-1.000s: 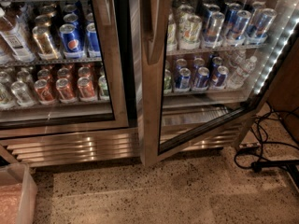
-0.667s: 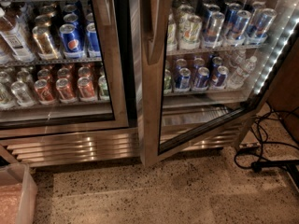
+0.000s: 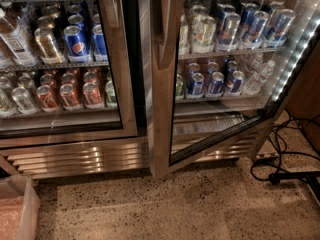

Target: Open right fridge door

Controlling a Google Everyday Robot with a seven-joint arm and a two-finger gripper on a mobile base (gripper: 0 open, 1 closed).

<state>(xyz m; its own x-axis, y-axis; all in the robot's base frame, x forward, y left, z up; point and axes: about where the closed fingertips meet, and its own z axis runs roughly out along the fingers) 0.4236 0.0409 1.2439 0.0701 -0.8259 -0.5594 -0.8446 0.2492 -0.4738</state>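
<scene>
Right fridge door [image 3: 161,114] ajar, hinged at right, handle edge swung out toward camera. Gripper out of frame; its state cannot be told. Risks: unheld door may drift shut; wider swing may snag floor cables [image 3: 280,176].

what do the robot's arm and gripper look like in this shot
Nothing can be described: neither the arm nor the gripper is in the camera view. It shows the right fridge door ajar, the twin door beside it, and the speckled floor. The black cables on the floor at right join no robot part in view.
</scene>
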